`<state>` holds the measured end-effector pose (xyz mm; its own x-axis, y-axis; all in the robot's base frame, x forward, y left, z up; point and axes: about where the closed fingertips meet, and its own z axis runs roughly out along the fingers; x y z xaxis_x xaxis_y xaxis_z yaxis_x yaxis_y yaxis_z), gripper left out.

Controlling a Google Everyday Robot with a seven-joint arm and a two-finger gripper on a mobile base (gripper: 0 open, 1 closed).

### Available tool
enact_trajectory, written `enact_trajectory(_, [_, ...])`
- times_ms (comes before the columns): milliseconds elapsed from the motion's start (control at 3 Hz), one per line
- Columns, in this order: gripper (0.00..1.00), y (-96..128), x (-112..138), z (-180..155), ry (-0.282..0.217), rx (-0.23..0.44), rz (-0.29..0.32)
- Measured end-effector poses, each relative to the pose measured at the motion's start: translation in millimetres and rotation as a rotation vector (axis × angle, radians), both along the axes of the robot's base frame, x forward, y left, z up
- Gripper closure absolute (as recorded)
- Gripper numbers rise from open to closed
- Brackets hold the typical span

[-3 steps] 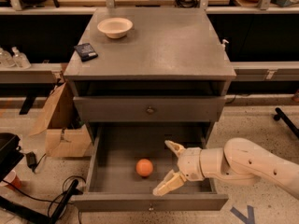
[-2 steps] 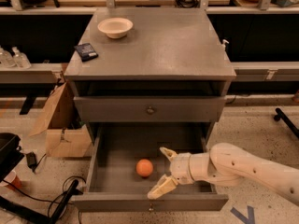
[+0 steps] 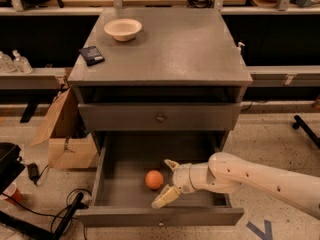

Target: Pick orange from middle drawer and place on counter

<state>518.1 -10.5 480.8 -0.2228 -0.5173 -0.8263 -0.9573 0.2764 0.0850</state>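
Chiefly at risk: the small round orange fruit point(image 3: 154, 179) could roll off across the drawer floor, or squirt out of a pinch that catches it off-centre.
Likely cause: a smooth ball on a flat board; one finger nudging it before the other arrives would be enough, as would closing while the orange sits only at the mouth of the jaws.
Second hazard: lifting too soon might knock the white arm point(image 3: 250, 176) against the closed grey drawer front with the round metal knob point(image 3: 160, 117) just above.
Gripper: the cream-white two-finger gripper point(image 3: 163, 183) is low inside the drawer, spread wide and holding nothing; one finger lies behind the orange, the other in front, with no clear contact.
Orange: resting on the drawer floor, near the front, just left of the gripper.
Middle drawer: the wide dark grey wooden drawer point(image 3: 122, 184) is pulled fully out.
Counter: the flat matte grey cabinet top point(image 3: 165, 49) carries a cream-white round bowl point(image 3: 123, 29) and a small dark flat packet point(image 3: 91, 54) on its left side.
Step in hand: closing on the orange; placing not yet begun.
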Motion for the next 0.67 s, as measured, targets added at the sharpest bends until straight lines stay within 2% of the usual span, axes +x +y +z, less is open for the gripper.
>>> enact_trajectory(667, [0.0,-13.2,52.4,-41.0,-0.01,0.008,-0.072])
